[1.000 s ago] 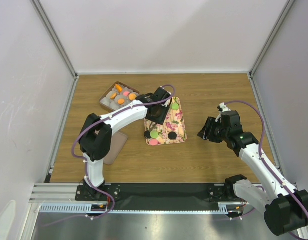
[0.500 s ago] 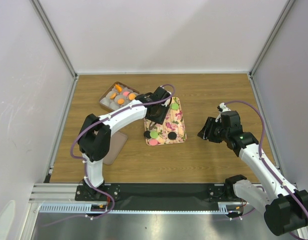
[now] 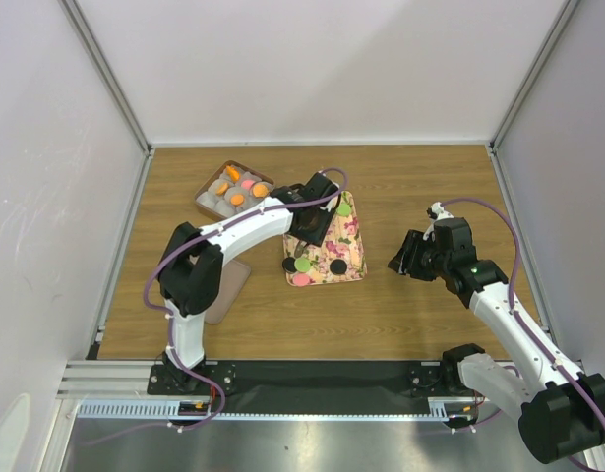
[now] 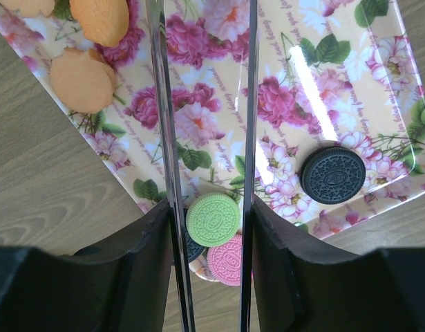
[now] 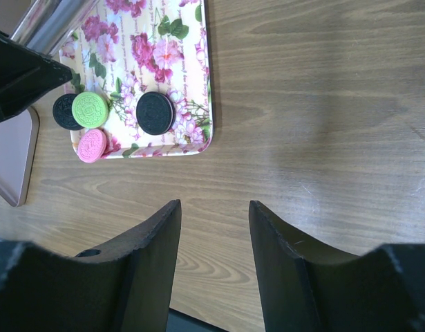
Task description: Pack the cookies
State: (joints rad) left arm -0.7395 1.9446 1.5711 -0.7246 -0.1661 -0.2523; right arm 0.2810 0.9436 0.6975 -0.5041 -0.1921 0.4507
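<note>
The cookies lie on a floral tray [image 3: 353, 246]: a green one [image 4: 212, 219], a pink one [image 4: 226, 259], two black ones [image 4: 333, 174] and some orange ones [image 4: 81, 79]. In the top view another green cookie [image 3: 342, 208] sits at the tray's far end. More orange and pink cookies [image 3: 237, 199] rest in paper cups in a brown box [image 3: 206, 196]. My left gripper [image 4: 211, 207] [image 3: 310, 224] hovers over the tray, shut on metal tongs [image 4: 164, 104], whose tips run out of the wrist view's top. My right gripper [image 5: 212, 207] [image 3: 405, 258] stands open over bare wood.
A brown lid [image 3: 223, 285] lies flat to the left of the tray, under the left arm's elbow. White enclosure walls [image 3: 46, 197] close in the wooden table [image 3: 420, 187] on three sides. The black base rail [image 3: 322, 374] runs along the near edge.
The left gripper with the tongs has stayed over the tray's far half. The right arm has not moved.
</note>
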